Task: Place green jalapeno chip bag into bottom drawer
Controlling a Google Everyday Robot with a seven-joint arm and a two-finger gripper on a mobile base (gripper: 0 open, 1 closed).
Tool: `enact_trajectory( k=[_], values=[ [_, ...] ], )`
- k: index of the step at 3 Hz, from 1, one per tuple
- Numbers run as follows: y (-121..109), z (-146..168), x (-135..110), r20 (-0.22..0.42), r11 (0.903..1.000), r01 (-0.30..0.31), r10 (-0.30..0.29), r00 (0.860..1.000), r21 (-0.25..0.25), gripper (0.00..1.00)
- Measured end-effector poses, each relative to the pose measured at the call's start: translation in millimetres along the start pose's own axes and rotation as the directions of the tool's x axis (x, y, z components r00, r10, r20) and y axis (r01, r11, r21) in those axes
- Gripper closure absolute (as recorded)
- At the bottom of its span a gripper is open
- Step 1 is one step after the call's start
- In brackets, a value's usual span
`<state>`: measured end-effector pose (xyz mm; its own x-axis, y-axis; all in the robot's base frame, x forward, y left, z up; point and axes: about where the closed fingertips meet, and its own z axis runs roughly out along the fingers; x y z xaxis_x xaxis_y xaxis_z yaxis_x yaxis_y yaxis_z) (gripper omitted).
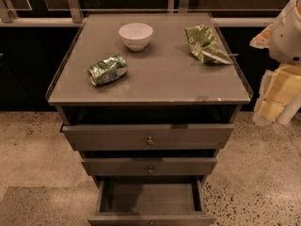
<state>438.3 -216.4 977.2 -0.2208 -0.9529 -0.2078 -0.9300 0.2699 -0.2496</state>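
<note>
Crumpled foil bag point(206, 44); pincer point(276, 112) far right

The robot's white rounded arm point(288, 29) sits at the right edge of view, its cream-yellow gripper point(275, 105) hanging just below.

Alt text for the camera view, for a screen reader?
A green jalapeno chip bag lies at the back right of a grey cabinet top, with the bottom drawer pulled open below. A white bowl sits back centre, a crushed green can left; the gripper is at the frame's right edge, clear of the bag.
</note>
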Motion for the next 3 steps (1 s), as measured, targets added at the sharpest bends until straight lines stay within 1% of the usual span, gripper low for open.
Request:
enact_trajectory(
  k=[1, 2, 3],
  values=[
    [0, 0, 0, 0.0, 1.0, 0.0, 0.0, 1.0, 0.0, 0.0],
    [-4, -4, 1, 0.008, 0.9992, -0.028, 0.027, 1.0, 0.028, 0.0],
    [-36, -10, 17, -0.02, 0.9887, -0.117, 0.119, 0.993, 0.094, 0.0]
  ],
)
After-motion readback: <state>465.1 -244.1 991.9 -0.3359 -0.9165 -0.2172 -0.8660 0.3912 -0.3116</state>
